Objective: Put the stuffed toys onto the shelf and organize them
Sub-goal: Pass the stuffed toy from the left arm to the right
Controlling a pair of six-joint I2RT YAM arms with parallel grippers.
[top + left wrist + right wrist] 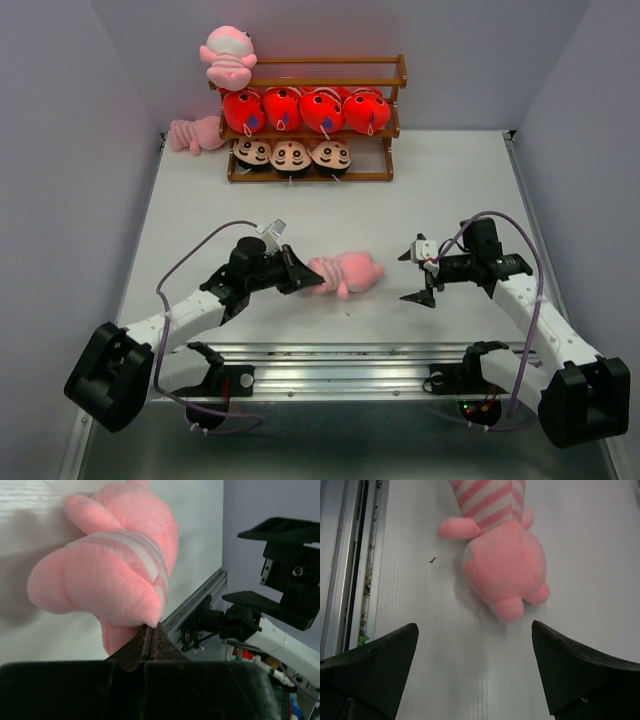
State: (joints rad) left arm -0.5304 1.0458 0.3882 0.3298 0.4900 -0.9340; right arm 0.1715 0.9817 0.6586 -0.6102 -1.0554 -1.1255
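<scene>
Left wrist view, left jaws: closed tight, with a small fold of plush pinched between the tips. The fold belongs to the pink striped toy [115, 575], whose body bulges just above the tips and hangs above the tabletop [30, 630].

Right wrist view, right jaws: spread wide and holding nothing. Both tips stand apart from the same toy [505, 565]. Its rounded pink end points toward these jaws and its striped body runs away from them.

Top external view, item by item:
- Pink striped toy [345, 272]: hangs from the left jaws above the tabletop [450, 190] near the front, between the two arms. The left jaws are at its left end and the right jaws are near its right end, not touching.
- Shelf [401, 70]: brown wood with three tiers, at the far edge of the tabletop by the back wall.
- Top tier: second pink toy [228, 55], at the left end.
- Middle tier: four red fish [283, 108], side by side across the full width.
- Bottom tier: three boy dolls [290, 155], side by side from the left end to past the middle.
- Third pink toy [195, 135]: lies on the tabletop just beside the left side of the shelf. Whether it touches the shelf cannot be told.
- Metal rail [340, 350]: runs along the near edge between the arm bases.
- Purple cables [215, 232]: one loops over each arm.
</scene>
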